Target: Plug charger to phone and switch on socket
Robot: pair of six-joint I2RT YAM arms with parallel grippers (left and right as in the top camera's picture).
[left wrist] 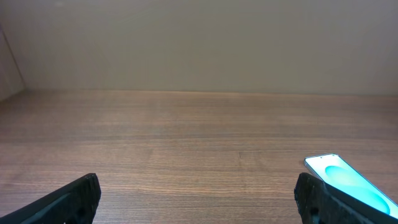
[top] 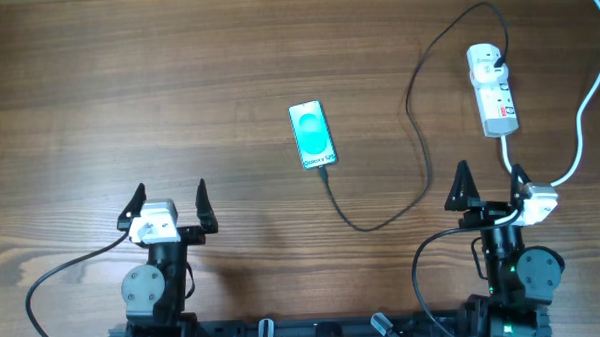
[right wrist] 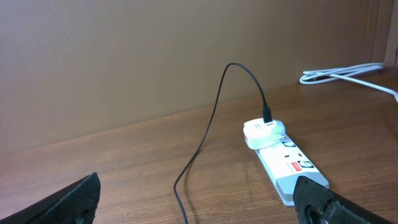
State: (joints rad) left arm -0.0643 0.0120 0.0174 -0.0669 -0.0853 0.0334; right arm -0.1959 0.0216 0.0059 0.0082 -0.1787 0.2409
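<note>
Two grippers sit at the near edge of the table (top: pixel 127 74), both with fingers spread wide and holding nothing: left gripper (top: pixel 169 198), right gripper (top: pixel 489 177). The phone (top: pixel 312 134) lies flat, screen up, mid-table, between the arms and farther out. The charger (right wrist: pixel 268 115) runs from the phone's lower edge, loops toward the right gripper, then rises to a white adapter (top: pixel 483 56) seated in the socket (top: pixel 496 104), just beyond the right gripper. Switch position: cannot tell.
</note>
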